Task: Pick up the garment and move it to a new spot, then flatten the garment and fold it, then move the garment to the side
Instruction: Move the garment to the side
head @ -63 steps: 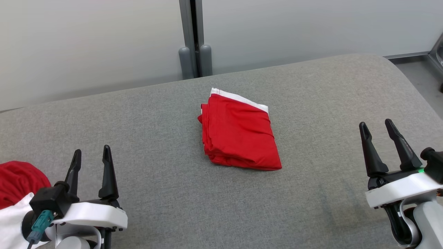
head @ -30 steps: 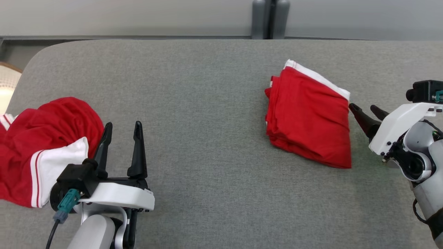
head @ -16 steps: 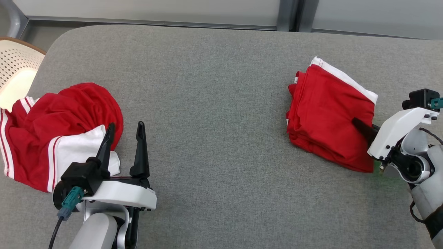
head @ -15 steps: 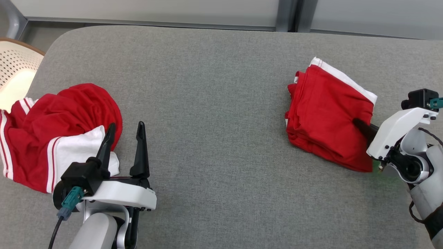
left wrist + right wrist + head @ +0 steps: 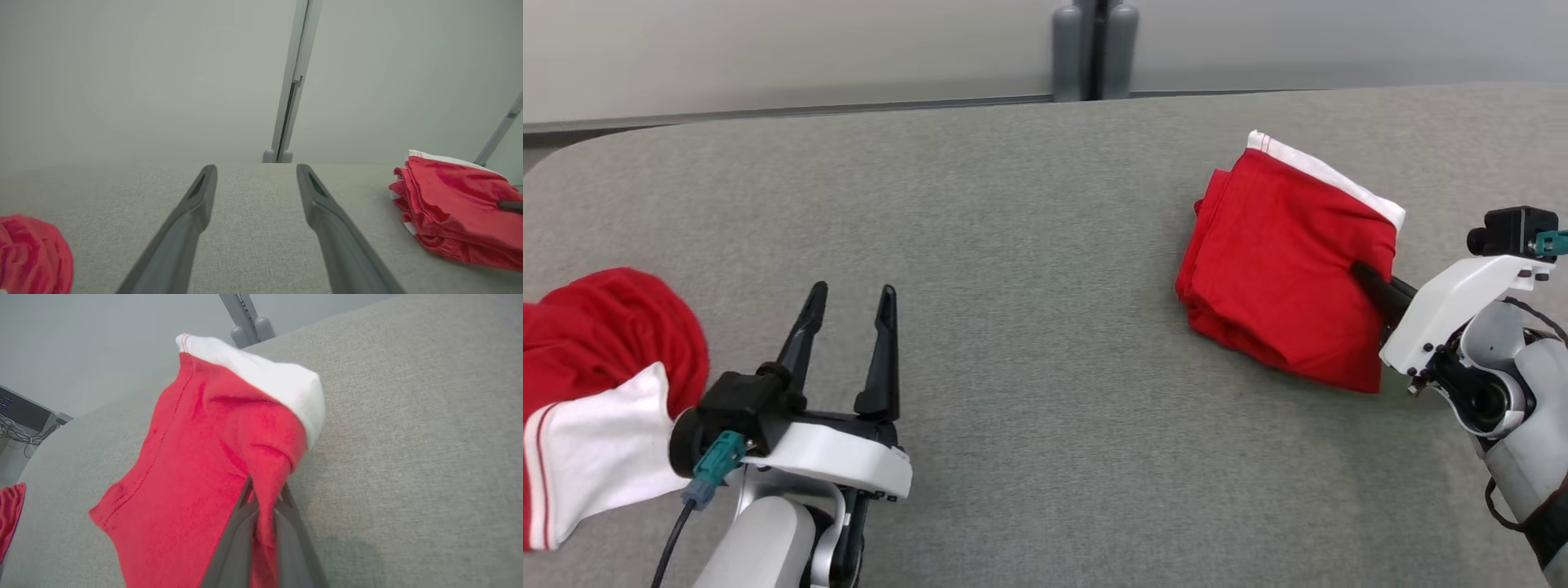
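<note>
Two grippers were in view above a grey fabric-covered table [image 5: 1029, 457]. Right side: the folded red garment [image 5: 1282, 261], with a white band [image 5: 1327, 175] along its far edge, lay on the table's right part, several layers showing at its left edge. The right gripper [image 5: 265, 485] was clenched on a raised ridge of red cloth at the garment's right edge. In the right wrist view the ridge passed between the two fingers [image 5: 241, 539], which pressed against it from both sides. Left side: the left gripper [image 5: 853, 292] hung over bare table with its jaws released and spread wide, holding nothing and pointing toward the far wall [image 5: 768, 57]. A crumpled red-and-white garment [image 5: 596, 384] lay at the table's left edge, just beside that gripper's wrist and well apart from the folded one. A grey post [image 5: 1094, 45] stood behind the table's far edge.
</note>
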You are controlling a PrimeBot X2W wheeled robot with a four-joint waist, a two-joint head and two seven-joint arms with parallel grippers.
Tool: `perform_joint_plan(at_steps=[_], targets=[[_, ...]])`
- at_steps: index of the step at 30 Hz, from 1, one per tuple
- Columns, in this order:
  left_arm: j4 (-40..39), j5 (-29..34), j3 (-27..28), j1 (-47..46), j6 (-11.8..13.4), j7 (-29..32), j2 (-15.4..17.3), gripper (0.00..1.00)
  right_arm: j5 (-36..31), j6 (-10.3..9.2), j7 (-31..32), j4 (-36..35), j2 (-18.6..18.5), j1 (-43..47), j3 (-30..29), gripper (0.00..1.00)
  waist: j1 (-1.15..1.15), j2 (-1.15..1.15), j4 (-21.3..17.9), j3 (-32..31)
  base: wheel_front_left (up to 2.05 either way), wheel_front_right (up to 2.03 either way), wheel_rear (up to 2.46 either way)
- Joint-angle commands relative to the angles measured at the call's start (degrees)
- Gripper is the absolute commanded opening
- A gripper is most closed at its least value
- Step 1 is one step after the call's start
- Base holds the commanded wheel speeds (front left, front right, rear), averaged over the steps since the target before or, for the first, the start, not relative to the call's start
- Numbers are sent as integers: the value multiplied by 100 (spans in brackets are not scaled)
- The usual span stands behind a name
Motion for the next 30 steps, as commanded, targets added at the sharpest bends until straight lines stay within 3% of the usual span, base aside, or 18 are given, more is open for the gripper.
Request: perform_joint_plan(at_steps=[1, 6, 16, 23, 30], targets=[[-22, 59, -54, -109, -61, 21, -9, 100, 57, 0, -58, -2, -46, -48, 29, 0, 0, 0, -376, -88, 0, 0, 0], [-36, 89, -299, -252, -251, 155, -44, 100, 226, 0, -233, -3, -95, -75, 237, 0, 0, 0, -974, -59, 0, 0, 0], [13, 223, -659, -600, -388, 375, -122, 100, 559, 0, -637, -81, -158, -222, 613, 0, 0, 0, -1906, 177, 0, 0, 0], [-100, 332, -693, -817, -303, 459, -53, 100, 577, 0, -937, -151, -352, -540, 972, 0, 0, 0, -2137, 550, 0, 0, 0], [-414, 519, -674, -1086, -183, 791, 206, 100, 322, -1, -1119, -44, -850, -1353, 1541, 0, 0, 0, -1989, 1254, 0, 0, 0]])
